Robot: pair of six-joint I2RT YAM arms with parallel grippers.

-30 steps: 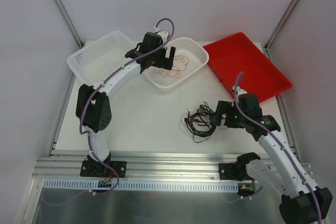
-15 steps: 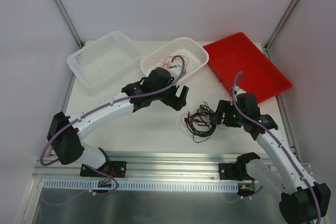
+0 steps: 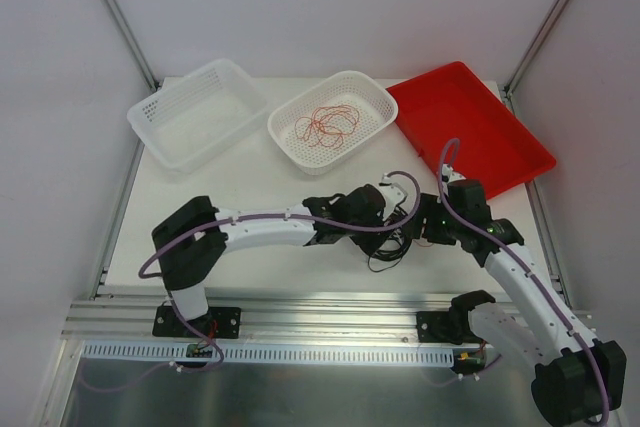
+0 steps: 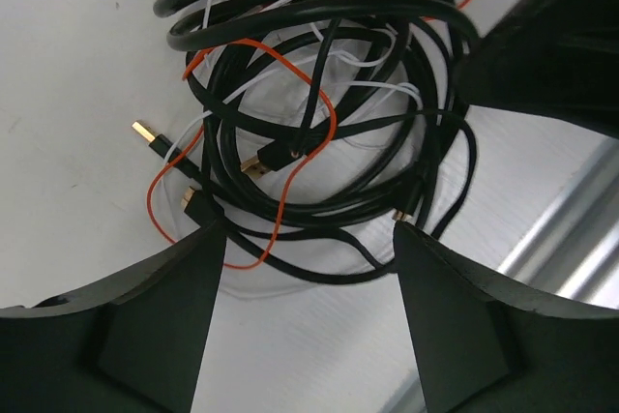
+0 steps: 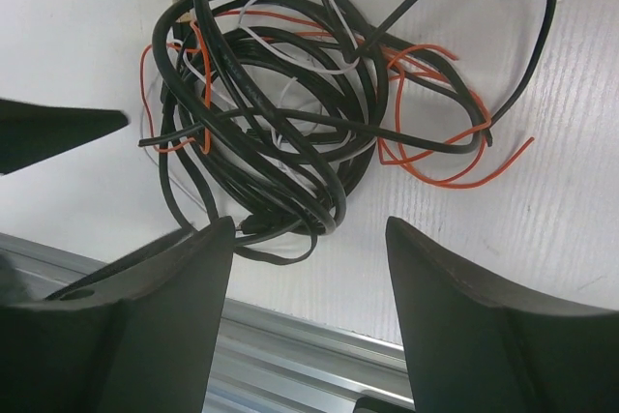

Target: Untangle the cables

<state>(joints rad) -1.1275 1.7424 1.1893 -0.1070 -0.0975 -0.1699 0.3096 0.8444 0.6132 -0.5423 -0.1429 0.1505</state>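
Both my left tool point(image 4: 309, 235) and right tool point(image 5: 309, 227) hang wide open and empty over the cable tangle point(image 4: 319, 157) on the tabletop point(image 4: 68, 65) near the front edge; I judge it best to pinch one orange wire point(image 4: 331, 113) alone, clear of the black loops point(image 4: 319, 5), and draw it out slowly.

— What stands along the far side of the worktop point(image 3: 250, 182)?

— Three containers in a row. At the left is a rectangular white mesh basket point(image 3: 195, 117), set askew. Just beside it, in the middle, is a smaller white basket point(image 3: 372, 115) with rounded corners. At the right lies a shallow red tray point(image 3: 470, 122), turned at an angle, with one corner close against the middle basket.

— And around the worktop?

— An aluminium rail point(image 3: 320, 319) runs along its near edge. Slanted metal posts point(image 3: 115, 12) rise from the far corners, in front of pale walls point(image 3: 330, 7).
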